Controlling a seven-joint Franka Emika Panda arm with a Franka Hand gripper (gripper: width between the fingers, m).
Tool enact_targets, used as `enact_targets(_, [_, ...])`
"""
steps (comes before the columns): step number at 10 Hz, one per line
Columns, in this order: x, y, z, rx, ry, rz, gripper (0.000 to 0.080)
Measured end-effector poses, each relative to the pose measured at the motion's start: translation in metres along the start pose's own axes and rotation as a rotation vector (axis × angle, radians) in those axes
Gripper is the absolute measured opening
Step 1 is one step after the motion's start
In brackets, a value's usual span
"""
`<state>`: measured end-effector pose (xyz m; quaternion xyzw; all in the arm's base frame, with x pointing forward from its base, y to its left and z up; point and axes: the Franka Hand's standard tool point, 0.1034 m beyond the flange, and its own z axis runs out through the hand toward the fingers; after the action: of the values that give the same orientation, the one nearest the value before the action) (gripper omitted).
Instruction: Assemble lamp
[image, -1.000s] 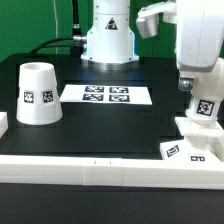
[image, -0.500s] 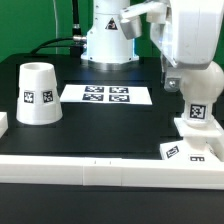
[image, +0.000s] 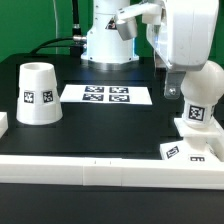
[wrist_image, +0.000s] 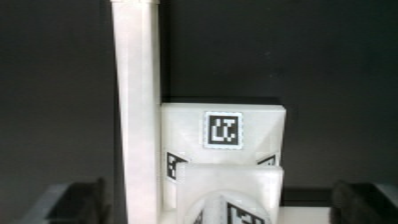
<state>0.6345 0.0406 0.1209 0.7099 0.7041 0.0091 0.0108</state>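
Wrist is turning. Over the last second the arm's housing is swinging from the exterior view's right toward centre, and the tag on the bulb (image: 198, 112) is staying roughly square-on. The bulb is being let go by the gripper (image: 184, 90) rather than slipping. I'm reading this as the screw-in step under way.

Gripper is opening at the bulb's upper part, fingers widely spread around it. The pads are mostly hiding behind the wrist housing in the exterior view. In the wrist view they are showing only as dim shapes on either side of the bulb.

Bulb is standing upright on the base (image: 192, 150). The base is sitting at the exterior view's right, just behind the front rail (image: 100, 165). In the wrist view it is lying right against a rail. Bulb height isn't visibly changing between frames, so I can't tell how far the thread is in.

Shade (image: 38, 93) is sitting wide end down, well apart at the exterior view's left, with nothing touching it. Marker board (image: 106, 95) is lying between the two, further back.

Judgement: the build is roughly midway, with the bulb going in and the shade not yet on. It is probably needing a regrasp and more turns before the final release. The risk is the base twisting along if it isn't bracing on the rail.
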Motion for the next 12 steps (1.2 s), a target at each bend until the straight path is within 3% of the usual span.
enact_targets(1, [0.007, 0.001, -0.003, -0.005, 0.004, -0.007, 0.0677])
enact_targets(6, [0.038, 0.004, -0.006, -0.013, 0.028, -0.011, 0.0699])
enact_targets(12, [0.043, 0.002, 0.010, 0.006, 0.033, 0.002, 0.0699])
